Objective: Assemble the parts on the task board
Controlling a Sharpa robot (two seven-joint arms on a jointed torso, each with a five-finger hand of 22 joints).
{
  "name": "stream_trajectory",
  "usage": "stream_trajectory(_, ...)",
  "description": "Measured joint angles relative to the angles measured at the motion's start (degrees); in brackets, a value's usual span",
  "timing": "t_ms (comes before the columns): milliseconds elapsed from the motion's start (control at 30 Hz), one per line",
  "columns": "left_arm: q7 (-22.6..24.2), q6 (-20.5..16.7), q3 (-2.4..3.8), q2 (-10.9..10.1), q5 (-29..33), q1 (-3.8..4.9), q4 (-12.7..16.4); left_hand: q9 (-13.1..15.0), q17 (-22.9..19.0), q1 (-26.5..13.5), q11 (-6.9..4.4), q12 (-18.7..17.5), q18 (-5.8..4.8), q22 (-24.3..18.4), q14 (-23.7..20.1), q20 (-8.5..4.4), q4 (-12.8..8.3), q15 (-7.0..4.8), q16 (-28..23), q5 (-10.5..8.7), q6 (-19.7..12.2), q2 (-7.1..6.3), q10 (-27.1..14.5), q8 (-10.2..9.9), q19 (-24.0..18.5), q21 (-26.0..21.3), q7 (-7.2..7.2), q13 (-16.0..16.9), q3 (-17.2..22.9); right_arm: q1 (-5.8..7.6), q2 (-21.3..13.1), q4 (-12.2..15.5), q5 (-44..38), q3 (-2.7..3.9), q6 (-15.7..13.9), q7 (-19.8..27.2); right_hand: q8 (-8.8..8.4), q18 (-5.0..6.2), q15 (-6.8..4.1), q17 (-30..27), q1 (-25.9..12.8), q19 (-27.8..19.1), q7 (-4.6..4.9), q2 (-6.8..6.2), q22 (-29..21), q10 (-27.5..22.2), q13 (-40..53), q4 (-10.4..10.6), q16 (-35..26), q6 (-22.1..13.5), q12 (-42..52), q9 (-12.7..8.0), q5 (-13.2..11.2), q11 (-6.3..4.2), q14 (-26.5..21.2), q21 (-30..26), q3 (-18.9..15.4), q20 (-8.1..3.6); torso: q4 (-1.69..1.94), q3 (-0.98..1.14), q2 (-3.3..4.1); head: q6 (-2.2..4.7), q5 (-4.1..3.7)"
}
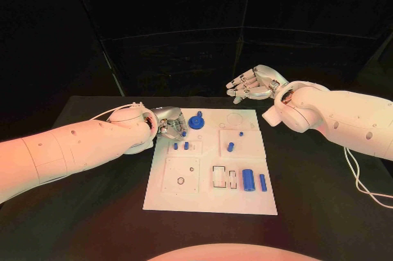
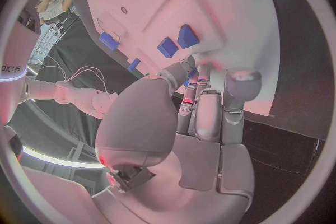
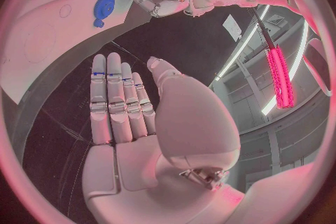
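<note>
We are reaching for a small part at the board's left edge.

Our left hand [image 1: 168, 123] hangs over the upper left of the task board [image 1: 205, 201], fingers curled down near the two small blue parts [image 1: 181, 146]; whether it grips anything we cannot tell. The blue cylinder [image 1: 248, 179] lies lower right. Our right hand [image 1: 252, 84] hovers beyond the far edge, fingers straight and empty. Next, we judge, our left hand draws back.

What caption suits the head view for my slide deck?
Left hand reaches over the white task board's far-left corner near a blue part; right hand hovers open beyond.
</note>
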Motion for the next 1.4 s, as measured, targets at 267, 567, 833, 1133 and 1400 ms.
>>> stream_trajectory(267,-0.2,0.1,0.00,-0.1,0.0,-0.02,0.0,-0.6,-0.4,-0.5,-0.01,-0.7,0.00,0.1,0.0,0.00,0.0,0.00,0.0,0.00,-2.5,-0.46,-0.4,-1.6,0.0,0.0,0.20,0.0,0.0,0.00,-0.1,0.0,-0.3,0.00,0.0,-0.1,0.00,0.00,0.35,-0.2,0.0,0.2,0.25,0.00,-0.3,-0.6,-0.2,0.0,0.0,-0.2,-0.2,0.0,0.0,0.51,-0.4,-0.5,0.0,0.20,0.01,0.00,-0.01,0.00,-0.01)
stream_trajectory(567,-0.3,-0.3,0.00,-0.9,0.0,-0.04,-0.2,-0.7,-1.1,-0.8,0.10,-1.6,0.00,0.0,-0.2,0.16,0.2,0.20,0.0,0.00,-3.7,-0.82,-1.3,-2.7,-0.2,-0.2,0.40,-0.1,-0.2,0.00,-0.8,-0.2,-3.2,0.00,0.4,-0.9,0.10,0.00,1.43,-1.4,0.5,-0.7,0.98,0.45,-1.4,-3.0,-1.1,-0.7,-0.2,-1.0,-0.6,0.0,0.0,1.32,-3.3,-2.4,-0.1,1.13,0.05,-0.03,-0.02,0.13,-0.01)
stream_trajectory(833,0.1,-2.1,0.07,-2.9,1.2,-0.05,-0.1,-0.6,-1.7,-0.8,0.31,-1.8,0.00,-0.3,-0.2,0.36,0.2,0.20,-0.3,0.00,-3.7,-0.82,-1.5,-2.7,-0.4,-0.5,0.38,-0.1,-0.2,-0.01,-2.4,-0.1,-9.9,0.00,1.2,-2.6,1.98,0.01,-2.59,2.0,3.6,9.1,-1.46,0.41,1.2,-0.2,-1.0,-4.2,7.7,2.5,2.2,0.4,-1.6,-1.47,6.5,3.1,0.5,-3.11,0.09,-0.08,-0.06,0.38,-0.12)
stream_trajectory(1133,7.7,-6.7,0.15,-6.5,19.9,0.25,1.0,-0.2,-4.9,-0.3,0.82,-1.8,0.00,-3.2,-0.5,1.13,0.4,0.91,-2.3,0.00,-0.8,-0.32,-1.0,-1.5,-1.3,-3.9,1.23,0.1,0.6,-1.30,-6.2,5.1,-26.5,-0.06,1.4,-7.4,1.99,0.01,-4.63,12.5,3.8,14.7,-2.77,0.67,6.5,1.5,-0.2,-6.8,24.9,4.8,3.7,0.1,-1.9,-3.19,7.1,11.9,2.0,-6.03,0.09,-0.08,-0.03,1.35,-1.58)
stream_trajectory(1400,19.9,-7.8,0.13,-8.2,47.0,0.26,4.0,-0.1,-13.3,0.6,0.91,-1.4,1.03,-11.3,-4.5,1.50,-0.2,1.32,-7.7,0.00,1.3,0.96,-0.5,-0.3,-5.9,-13.2,1.20,0.3,1.6,-3.22,-8.0,10.1,-40.8,-0.23,0.6,-13.8,1.33,0.01,-4.63,22.1,3.1,14.6,-2.54,-0.05,9.7,-1.0,-0.2,-6.8,36.6,4.6,2.8,0.0,-4.5,-2.55,7.1,16.3,3.9,-5.98,0.03,-0.13,-0.01,1.81,-2.70)
